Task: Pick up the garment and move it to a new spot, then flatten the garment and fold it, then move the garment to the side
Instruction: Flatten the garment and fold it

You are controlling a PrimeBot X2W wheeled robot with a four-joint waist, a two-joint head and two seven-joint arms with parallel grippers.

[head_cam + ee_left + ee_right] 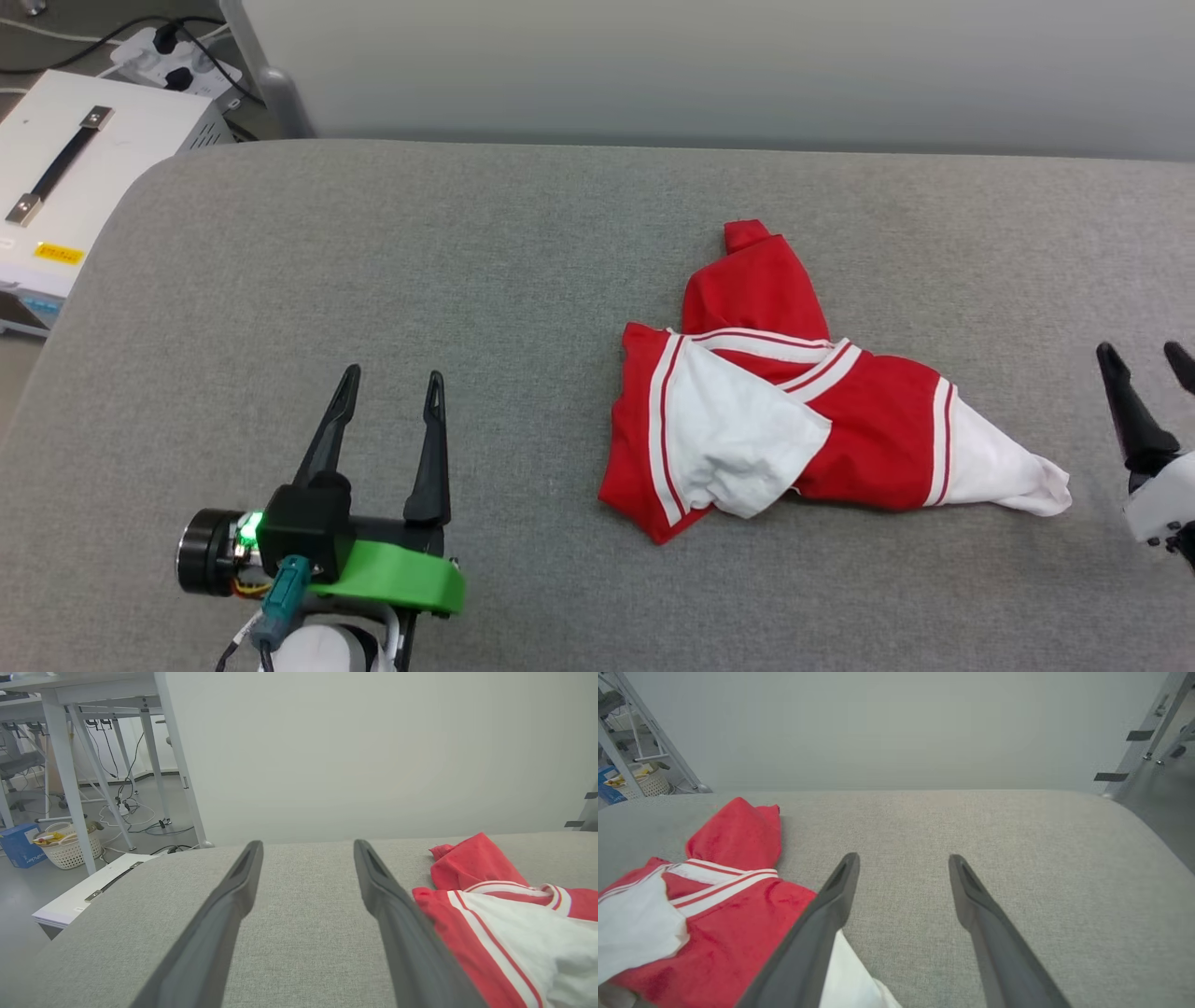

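The garment (784, 420) lies in a crumpled heap on the grey fabric-covered surface (373, 243), a little right of the middle. Its nearest part is a red corner edged with white stripes. Just behind that, a white sleeve is folded across the red body, and a second white sleeve trails out to a point toward the robot's right. Further back a red-and-white striped band crosses the heap, and beyond it a plain red fold ends in a small tab. I can't make out any lettering from here.

The left gripper (394, 373) is near the front edge, well to the left of the garment, with bare grey fabric between them. Its two dark fingers are spread apart with nothing between them and point away over the surface. The right gripper (1141, 347) is at the right edge, fingers likewise parted and empty. It is near the tip of the trailing white sleeve but apart from it.

Off the far left corner sits a white box (84, 159) with a black handle, and a pale wall (709, 65) runs behind the surface.
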